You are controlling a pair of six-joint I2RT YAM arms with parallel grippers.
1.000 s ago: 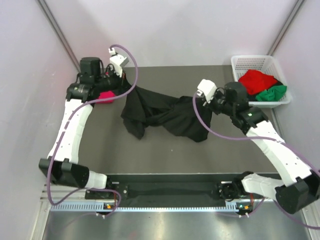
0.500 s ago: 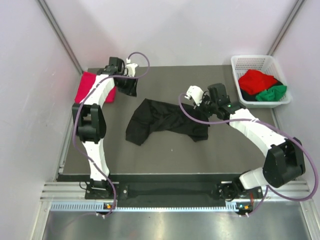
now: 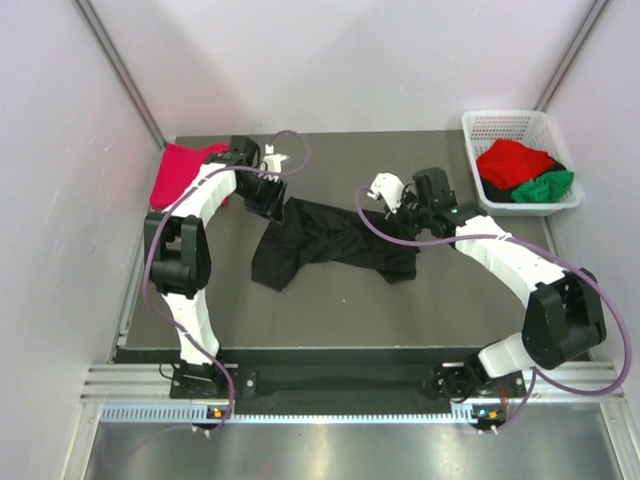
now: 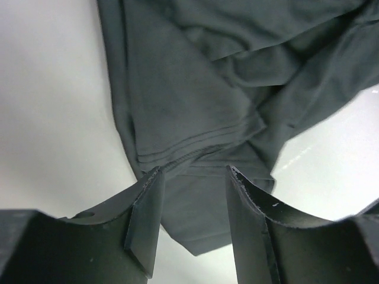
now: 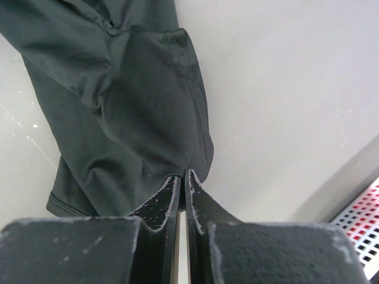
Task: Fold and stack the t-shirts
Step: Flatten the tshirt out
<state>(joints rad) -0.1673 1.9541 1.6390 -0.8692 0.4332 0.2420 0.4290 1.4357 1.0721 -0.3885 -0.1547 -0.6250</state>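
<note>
Left fingers stand parted on nothing, a stitched hem of the black t-shirt just beyond their tips; right fingers are pinched together on its opposite edge. Shirt lies crumpled on the table, long axis left to right, left gripper at its far-left corner, right gripper at its right end. Top view gives that span and the crimson tee far left; only wrist views show the jaw gaps.
</note>
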